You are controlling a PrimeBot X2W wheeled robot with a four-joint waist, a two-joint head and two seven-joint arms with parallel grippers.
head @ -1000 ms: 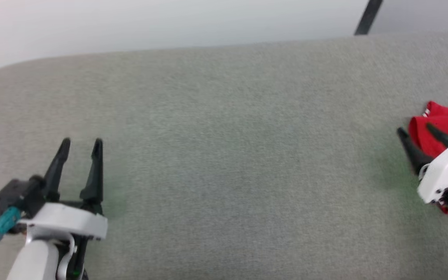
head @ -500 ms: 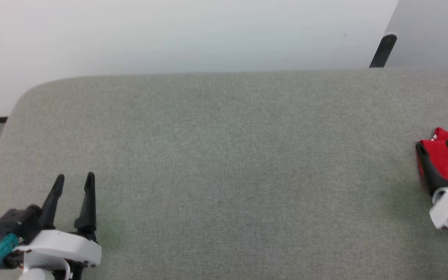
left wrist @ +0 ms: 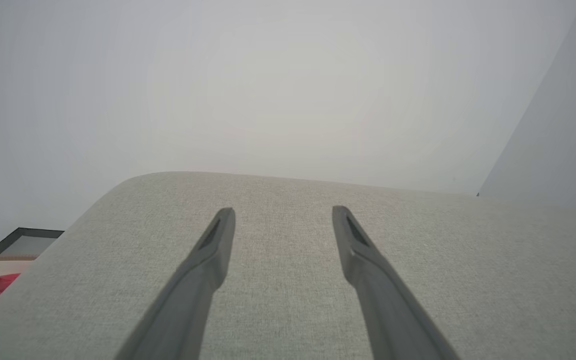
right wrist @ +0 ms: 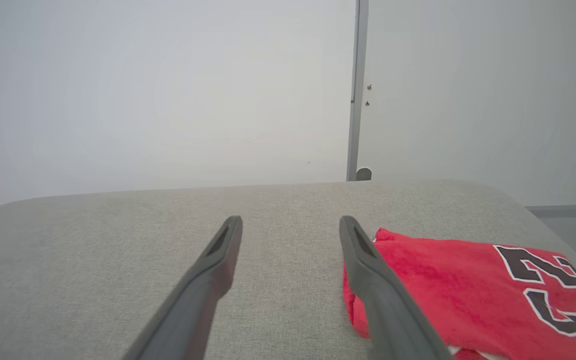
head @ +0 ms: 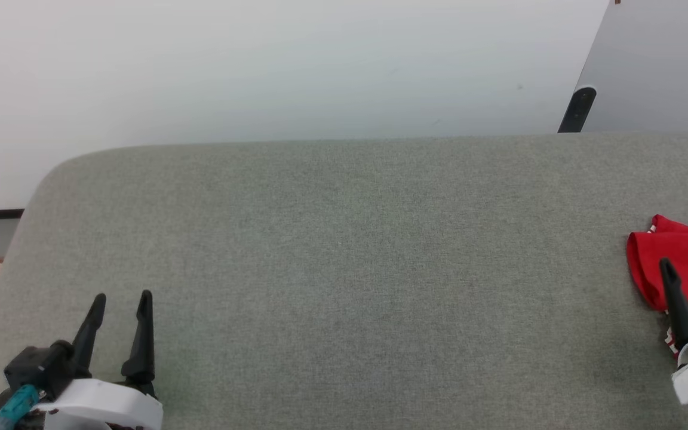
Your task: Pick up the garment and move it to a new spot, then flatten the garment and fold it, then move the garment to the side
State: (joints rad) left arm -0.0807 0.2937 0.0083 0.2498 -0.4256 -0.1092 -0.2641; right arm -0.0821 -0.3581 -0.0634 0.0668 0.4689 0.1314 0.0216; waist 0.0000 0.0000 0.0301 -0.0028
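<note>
Red jersey cloth, soft and limp, lying just beside the spread right fingers (head: 675, 298).

The garment (head: 672, 257) rests on the grey counter (head: 344, 251). Its rounded edge lies under the outer one of the right fingers (right wrist: 368, 270), though I cannot tell if they touch. Those fingers stand apart with nothing between them. The left fingers (head: 142, 328) are spread and empty too, well apart from it. I'd judge it light and floppy, likely to sag and shed layers if lifted by one point. A pinch through the thick doubled edge nearest the fingers looks best, clear of the printed number (right wrist: 548, 285).
</note>
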